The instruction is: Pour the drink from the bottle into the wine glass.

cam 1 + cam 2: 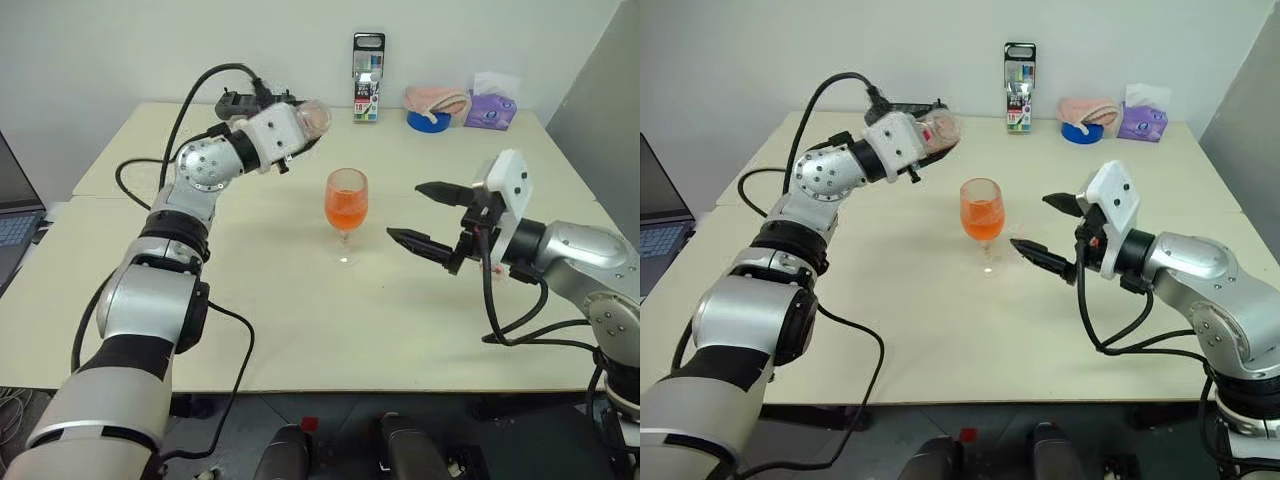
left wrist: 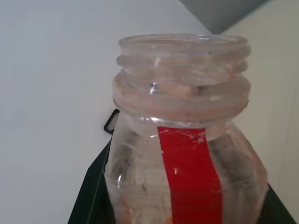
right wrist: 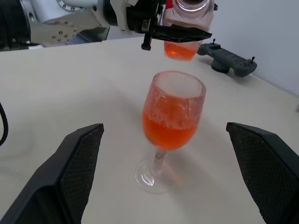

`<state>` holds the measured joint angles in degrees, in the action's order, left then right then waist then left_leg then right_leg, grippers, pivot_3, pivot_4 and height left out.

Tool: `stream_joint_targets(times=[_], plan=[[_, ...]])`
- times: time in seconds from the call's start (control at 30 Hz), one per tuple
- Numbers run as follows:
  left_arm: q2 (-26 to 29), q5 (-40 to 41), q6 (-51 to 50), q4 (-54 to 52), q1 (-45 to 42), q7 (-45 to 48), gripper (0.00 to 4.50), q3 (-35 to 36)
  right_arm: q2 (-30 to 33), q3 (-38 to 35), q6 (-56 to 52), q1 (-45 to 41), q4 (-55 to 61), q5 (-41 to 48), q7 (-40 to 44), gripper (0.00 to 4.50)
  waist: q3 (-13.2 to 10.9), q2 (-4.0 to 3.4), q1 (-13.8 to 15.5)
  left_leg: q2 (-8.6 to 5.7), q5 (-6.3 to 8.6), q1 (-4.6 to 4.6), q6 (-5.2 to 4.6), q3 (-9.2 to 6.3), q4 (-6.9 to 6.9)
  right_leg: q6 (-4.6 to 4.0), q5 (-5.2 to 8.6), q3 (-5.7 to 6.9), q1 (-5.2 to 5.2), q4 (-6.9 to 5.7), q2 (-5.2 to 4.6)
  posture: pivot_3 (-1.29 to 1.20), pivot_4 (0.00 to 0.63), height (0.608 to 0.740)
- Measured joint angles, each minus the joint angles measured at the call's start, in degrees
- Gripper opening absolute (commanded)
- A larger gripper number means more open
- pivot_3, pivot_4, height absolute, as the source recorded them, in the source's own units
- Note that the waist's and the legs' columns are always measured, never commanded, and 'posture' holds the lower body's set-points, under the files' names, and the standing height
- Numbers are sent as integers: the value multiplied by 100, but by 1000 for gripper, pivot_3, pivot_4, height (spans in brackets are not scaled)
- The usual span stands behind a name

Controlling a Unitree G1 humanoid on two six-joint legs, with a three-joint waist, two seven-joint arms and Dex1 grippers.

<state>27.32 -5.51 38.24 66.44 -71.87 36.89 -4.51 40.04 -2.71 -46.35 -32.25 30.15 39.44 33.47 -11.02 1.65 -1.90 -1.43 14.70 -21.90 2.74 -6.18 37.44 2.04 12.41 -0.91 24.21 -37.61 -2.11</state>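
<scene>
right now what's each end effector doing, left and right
Left end effector: shut on the bottle.
Right end effector: open, holding nothing, beside the wine glass.

wine glass: clear stemmed glass, was stood upright on its round foot near the middle of the table, bowl roughly half filled, inner walls smeared and foamy above the liquid line

drink: bright orange, translucent, was sat in the glass bowl with a bubbly top; a small orange remainder could also be seen pooled inside the bottle

bottle: small clear plastic one with a red label strip, cap off, threaded neck open; was held up off the table, tilted over on its side, behind and to the left of the glass, almost emptied, not touching the glass
</scene>
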Motion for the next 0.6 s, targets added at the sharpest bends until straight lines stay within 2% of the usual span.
stream_joint_targets(times=[0.1,0.27,0.43,0.6], plan=[[-126,999,-1083,-616,450,-27,1641,857,-88,149,71,-74,-93,-12,96,4500,1,-1,-9,3,6,2,-9,-4,19,0,0,2,0,-16,2,0,150,740],[-189,1822,-2453,-1260,1216,-843,1639,1813,-93,247,87,-304,-177,-34,308,4500,1,-2,-13,2,9,3,-13,-6,40,0,0,-2,0,-31,3,0,150,740],[-362,2184,-3101,-1530,1874,-1347,1638,2240,-84,552,168,-597,-167,-218,530,4500,2,0,18,-1,9,-3,-12,-13,44,-1,0,6,-1,-27,0,0,150,740],[-387,2159,-3168,-1893,2471,-1367,1638,2210,-131,842,200,-826,-164,-380,664,4500,2,0,25,-1,10,-2,-11,-13,44,-1,0,6,-1,-26,-2,0,150,740]])
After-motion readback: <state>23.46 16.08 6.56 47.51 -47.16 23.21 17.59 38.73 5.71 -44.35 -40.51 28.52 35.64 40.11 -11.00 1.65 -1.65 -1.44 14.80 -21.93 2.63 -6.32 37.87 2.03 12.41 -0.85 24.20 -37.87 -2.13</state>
